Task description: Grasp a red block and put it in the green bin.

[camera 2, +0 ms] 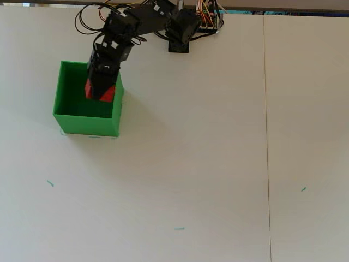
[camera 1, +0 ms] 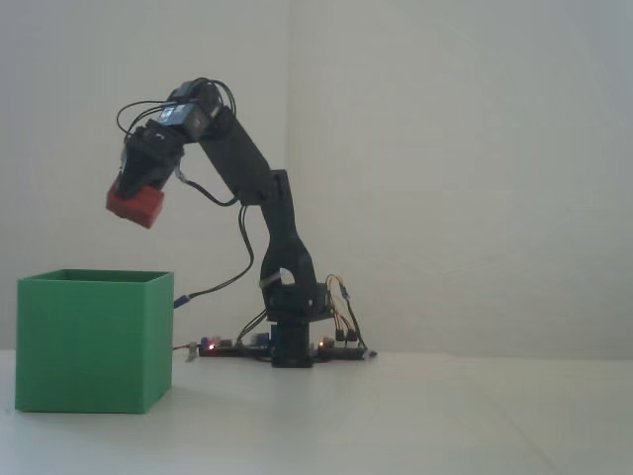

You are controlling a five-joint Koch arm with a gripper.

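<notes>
Your gripper (camera 1: 135, 193) has its jaws clamped on the red block (camera 1: 136, 206), held above the green bin (camera 1: 91, 341). It looks light, rigid, matte; your grip across its sides suits it.

The red block (camera 1: 135, 206) is a flat matte red, and the green bin (camera 1: 91, 341) a plain bright green inside and out. The arm (camera 1: 282, 247) and its end effector (camera 1: 138, 188) are black, standing on a pale off-white bench (camera 2: 191, 174) marked with a few tiny teal flecks (camera 2: 179, 228).
</notes>
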